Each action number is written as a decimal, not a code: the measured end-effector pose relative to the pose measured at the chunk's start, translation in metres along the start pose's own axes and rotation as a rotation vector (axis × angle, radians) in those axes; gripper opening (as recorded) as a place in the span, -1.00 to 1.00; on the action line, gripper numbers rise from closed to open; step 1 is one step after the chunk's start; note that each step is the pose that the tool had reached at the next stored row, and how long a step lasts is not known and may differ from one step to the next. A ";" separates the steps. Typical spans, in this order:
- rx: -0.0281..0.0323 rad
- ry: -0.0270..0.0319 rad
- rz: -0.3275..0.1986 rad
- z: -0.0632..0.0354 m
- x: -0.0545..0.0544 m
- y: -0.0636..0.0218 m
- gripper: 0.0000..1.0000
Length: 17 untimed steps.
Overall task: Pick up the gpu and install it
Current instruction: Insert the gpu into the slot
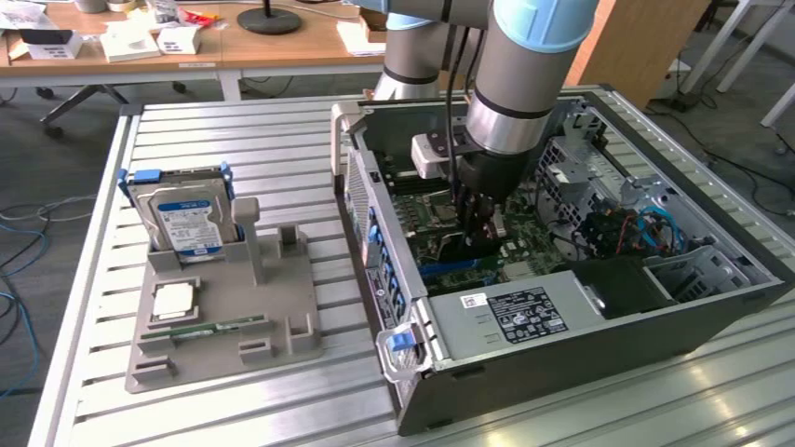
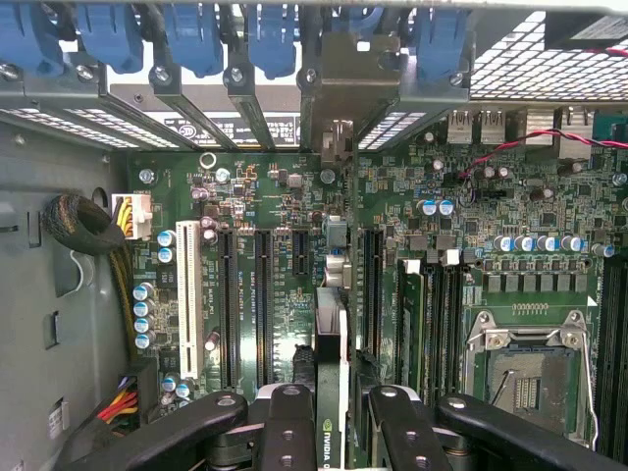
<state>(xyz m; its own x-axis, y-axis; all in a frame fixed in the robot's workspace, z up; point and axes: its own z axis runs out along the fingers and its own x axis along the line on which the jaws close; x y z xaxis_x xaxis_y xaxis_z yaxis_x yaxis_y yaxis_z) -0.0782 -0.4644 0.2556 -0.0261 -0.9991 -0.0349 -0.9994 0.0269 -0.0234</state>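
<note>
Two dark fingers of the claw pinch the gpu between them, with only a narrow gap. The card stands on edge, seen from above as a thin strip with a green logo. Its lower edge is hidden, so whether it touches a slot cannot be told. Under it lies the motherboard, with long black slots on both sides of the card and a white slot further off. The card's far end runs toward a grey bracket at the rear wall, and where one ends and the other begins is hard to make out. In the exterior view the claw sits deep inside the open case, dark against dark parts, and the arm covers much of the board. Well apart, on the exterior view's left, a grey holder on the bench carries an upright hard drive and a memory stick standing on its long edge.
</note>
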 end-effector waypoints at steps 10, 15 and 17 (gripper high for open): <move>0.0000 0.0001 0.000 0.0021 0.000 0.0001 -0.48; 0.0000 0.0000 0.000 0.0035 0.000 0.0001 -0.48; 0.0000 0.0001 0.000 0.0041 0.000 0.0001 -0.48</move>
<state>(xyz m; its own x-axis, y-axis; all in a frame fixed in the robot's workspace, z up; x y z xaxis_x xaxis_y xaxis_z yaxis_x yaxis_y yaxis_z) -0.0782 -0.4644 0.2515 -0.0261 -0.9991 -0.0349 -0.9994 0.0269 -0.0233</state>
